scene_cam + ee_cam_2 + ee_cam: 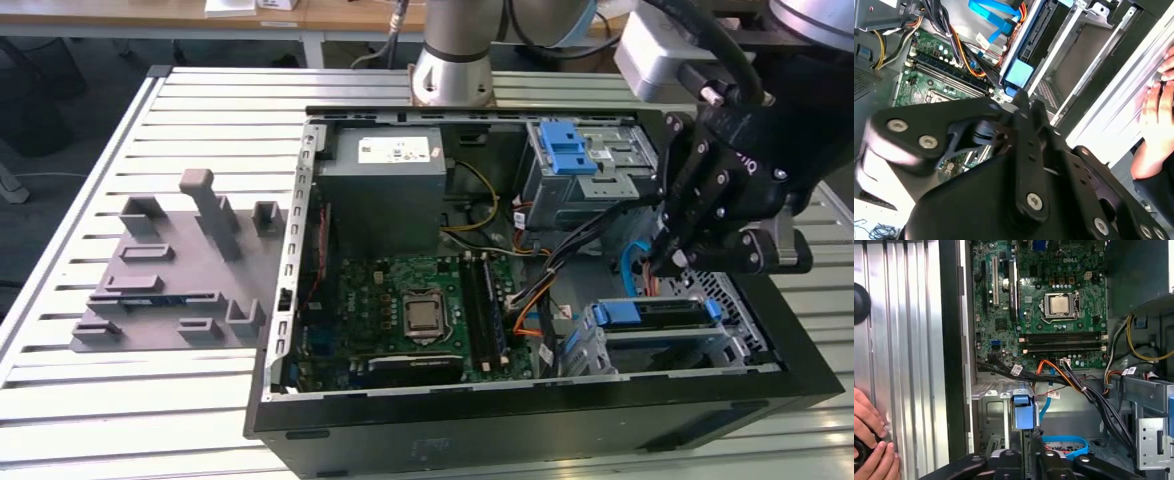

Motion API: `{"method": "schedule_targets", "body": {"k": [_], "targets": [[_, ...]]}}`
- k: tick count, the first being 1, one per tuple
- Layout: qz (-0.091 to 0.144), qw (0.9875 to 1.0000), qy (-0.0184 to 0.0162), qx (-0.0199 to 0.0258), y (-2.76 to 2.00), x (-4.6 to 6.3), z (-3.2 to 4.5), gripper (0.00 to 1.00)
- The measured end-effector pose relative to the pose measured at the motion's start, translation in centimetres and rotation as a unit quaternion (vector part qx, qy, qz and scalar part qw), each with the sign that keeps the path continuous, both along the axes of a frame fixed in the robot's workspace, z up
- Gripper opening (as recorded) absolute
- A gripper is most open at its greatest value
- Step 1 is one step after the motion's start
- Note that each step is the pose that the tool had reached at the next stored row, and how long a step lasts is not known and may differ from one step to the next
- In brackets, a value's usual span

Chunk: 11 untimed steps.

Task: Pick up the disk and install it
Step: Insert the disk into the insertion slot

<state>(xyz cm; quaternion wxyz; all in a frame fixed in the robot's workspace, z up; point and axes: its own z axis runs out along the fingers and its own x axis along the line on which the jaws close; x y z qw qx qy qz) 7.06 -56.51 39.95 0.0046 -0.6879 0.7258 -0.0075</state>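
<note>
Now, my jaws look closed and empty just above the flat silver disk in its blue plastic carrier [650, 314], lying in the silver metal bay [731, 345], so I think any push must go straight.

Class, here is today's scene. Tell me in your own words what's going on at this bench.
A robot arm has its end effector low over an open computer case that lies on its side on a slatted table. Just beneath it, the disk in its blue carrier sits at the drive cage, at the exterior view's right. It is not gripped. A person's hand rests on the table beside the case.
</note>
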Motion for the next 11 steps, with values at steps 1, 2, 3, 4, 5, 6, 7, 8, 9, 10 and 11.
{"method": "schedule_targets", "body": {"k": [1,2,3,4,5,6,7,8,9,10,11], "targets": [[0.0,1.0,0.0,0.0,0.0,0.0,-0.08,0.19],[0.0,1.0,0.0,0.0,0.0,0.0,-0.17,0.13],[0.0,1.0,0.0,0.0,0.0,0.0,-0.27,0.13],[0.0,1.0,0.0,0.0,0.0,0.0,-0.38,0.11],[0.0,1.0,0.0,0.0,0.0,0.0,-0.48,0.11],[0.0,1.0,0.0,0.0,0.0,0.0,-0.58,0.11],[0.0,1.0,0.0,0.0,0.0,0.0,-0.69,0.11],[0.0,1.0,0.0,0.0,0.0,0.0,-0.77,0.11],[0.0,1.0,0.0,0.0,0.0,0.0,-0.84,0.11],[0.0,1.0,0.0,-0.0001,0.0,0.0,-0.91,0.11],[0.0,1.0,0.0,-0.0001,0.0,0.0,-0.96,0.11]]}}
